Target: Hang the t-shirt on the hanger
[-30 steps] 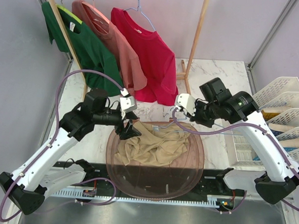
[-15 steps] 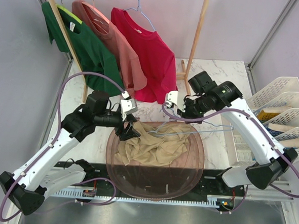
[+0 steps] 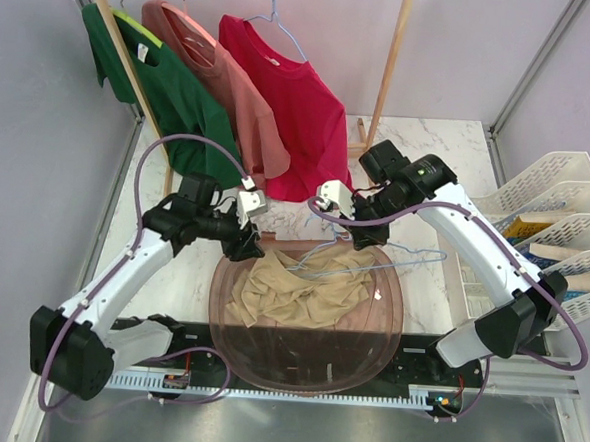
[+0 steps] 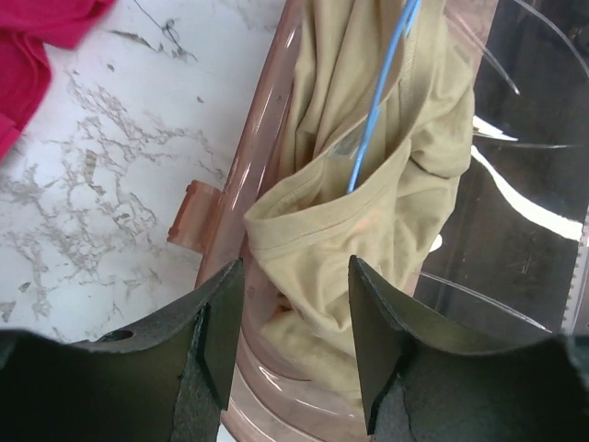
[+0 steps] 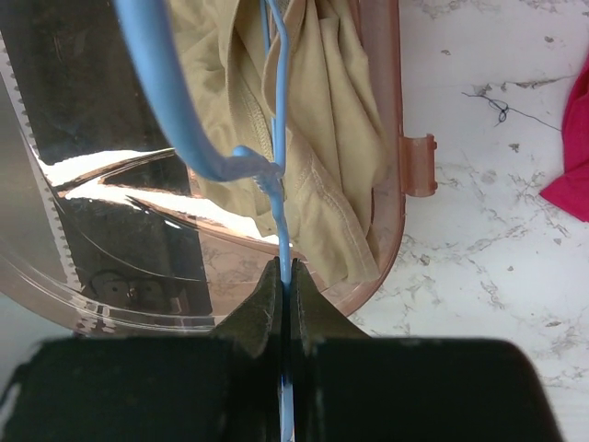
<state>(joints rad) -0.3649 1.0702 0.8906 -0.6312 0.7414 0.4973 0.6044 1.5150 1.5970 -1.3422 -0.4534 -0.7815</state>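
Marble desk point(image 3: 430, 149), rack point(image 3: 390, 67) of hung shirts point(image 3: 282, 100) at the back, clear pink tub point(image 3: 306, 362) at the near edge.

Right end effector point(image 5: 283, 290) — clamped tight on the hanger point(image 5: 164, 87), wire pinched between the fingers just below the hook twist. Over the last second it has swung in from the tub's far-right rim toward the middle, carrying the hanger across the t-shirt point(image 3: 290, 296). In the left wrist view one hanger arm now runs down to the collar and passes behind the collar band. It looks threaded into the neck opening, but the tip is hidden.

Left end effector point(image 4: 290, 341) — jaws part open, narrower than a second ago, straddling the collar edge by the tub's left rim. Pads not on cloth as far as I can see. T-shirt lies crumpled in the tub, nothing lifted.

Reading: first shoulder insertion is underway. The left side appears set to pin the collar so the wire can slide further in. Risk: wire snags a fold rather than the neck.
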